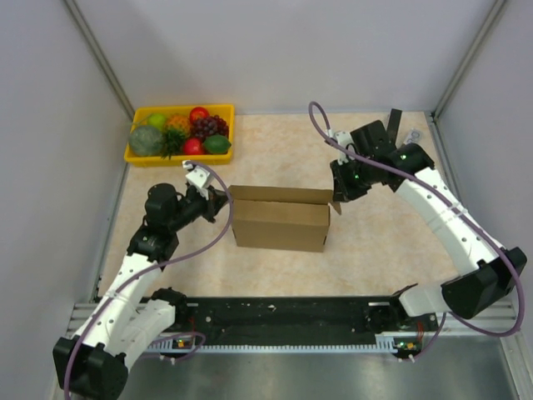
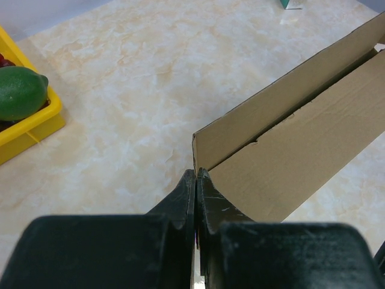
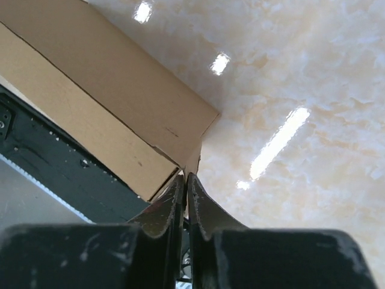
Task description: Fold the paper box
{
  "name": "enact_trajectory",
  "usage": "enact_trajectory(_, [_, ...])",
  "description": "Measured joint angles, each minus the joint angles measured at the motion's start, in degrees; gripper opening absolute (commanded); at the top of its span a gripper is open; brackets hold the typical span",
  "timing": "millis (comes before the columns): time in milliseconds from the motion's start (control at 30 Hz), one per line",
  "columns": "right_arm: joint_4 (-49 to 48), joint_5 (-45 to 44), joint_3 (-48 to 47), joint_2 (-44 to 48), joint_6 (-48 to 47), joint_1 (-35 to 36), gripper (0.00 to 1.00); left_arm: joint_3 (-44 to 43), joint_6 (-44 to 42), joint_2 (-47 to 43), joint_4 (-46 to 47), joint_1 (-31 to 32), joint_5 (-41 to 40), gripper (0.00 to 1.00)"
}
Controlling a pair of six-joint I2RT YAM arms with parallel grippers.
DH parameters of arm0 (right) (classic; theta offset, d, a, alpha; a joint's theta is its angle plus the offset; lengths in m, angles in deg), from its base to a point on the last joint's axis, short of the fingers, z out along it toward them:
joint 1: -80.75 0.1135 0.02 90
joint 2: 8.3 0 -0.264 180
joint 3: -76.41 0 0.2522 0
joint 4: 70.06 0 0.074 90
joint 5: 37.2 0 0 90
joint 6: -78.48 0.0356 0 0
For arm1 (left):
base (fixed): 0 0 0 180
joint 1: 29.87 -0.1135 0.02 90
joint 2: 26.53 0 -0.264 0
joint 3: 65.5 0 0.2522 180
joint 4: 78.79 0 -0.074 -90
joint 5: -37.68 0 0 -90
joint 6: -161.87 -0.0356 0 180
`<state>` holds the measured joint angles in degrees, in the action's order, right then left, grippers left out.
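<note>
The paper box (image 1: pixel 279 225) is a brown cardboard box, open at the top, held up above the middle of the table. My left gripper (image 1: pixel 223 200) is at its left end. In the left wrist view the jaws (image 2: pixel 197 173) are shut, with the box's (image 2: pixel 301 144) upright end edge running down into them. My right gripper (image 1: pixel 336 200) is at the right end. In the right wrist view the jaws (image 3: pixel 185 176) are shut on a small end flap at the box's (image 3: pixel 90 90) corner.
A yellow tray (image 1: pixel 137 158) of fruit stands at the back left, its corner and a green lime (image 2: pixel 21 90) showing in the left wrist view. The black base rail (image 1: pixel 283 315) runs along the near edge. Enclosure walls stand on both sides and at the back.
</note>
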<state>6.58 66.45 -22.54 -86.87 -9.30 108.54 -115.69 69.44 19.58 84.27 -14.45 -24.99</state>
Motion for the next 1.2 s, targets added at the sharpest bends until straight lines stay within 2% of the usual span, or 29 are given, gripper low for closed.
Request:
enact_trajectory(167, [0.13, -2.38, 0.0, -0.22, 4.79, 2.64, 0.0, -0.66, 1.95, 0.31, -1.01, -0.13, -1.18, 0.0])
enact_trajectory(800, [-2.93, -7.63, 1.22, -0.79, 31.36, 2.82, 0.0, -0.98, 11.21, 0.24, -1.66, -0.35, -2.99, 0.0])
enact_trajectory(1000, [-7.39, -11.58, 3.8, -0.11, 33.33, 3.45, 0.0, -0.98, 12.52, 0.24, -1.75, -0.39, -3.08, 0.0])
enact_trajectory(1200, [-10.43, -15.02, 6.16, 1.25, 30.12, 4.81, 0.0, -1.29, 13.2, 0.24, -2.05, -0.39, -2.86, 0.0])
